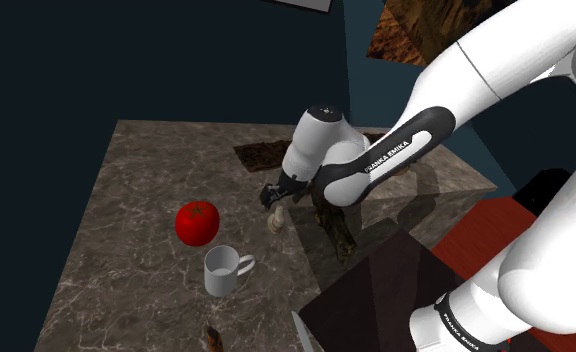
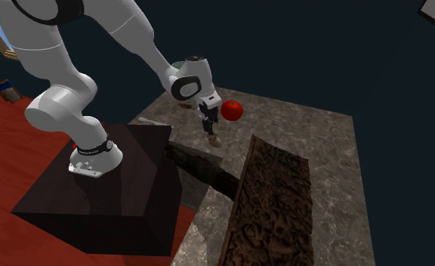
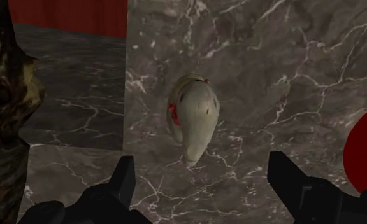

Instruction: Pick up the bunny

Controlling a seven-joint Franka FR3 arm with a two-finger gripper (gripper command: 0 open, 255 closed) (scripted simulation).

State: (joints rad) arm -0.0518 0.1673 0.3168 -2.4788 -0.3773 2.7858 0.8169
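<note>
The bunny [image 3: 195, 118], a smooth, pale, rounded lump with red marks on one side, lies on the dark veined marble table [image 1: 126, 200], under the gripper [image 3: 201, 164], whose fingers stand wide apart, clear of it. A glossy red tomato [image 1: 197, 222] and a white mug [image 1: 222, 270] sit near. The floor [image 2: 12, 136] is red, and the arm [image 1: 386, 155] reads "FRANKA EMIKA".

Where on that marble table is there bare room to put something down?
The table is bare along the shoulder view's left, beside the tomato and mug. It is crowded where the open gripper hangs over the bunny.
</note>
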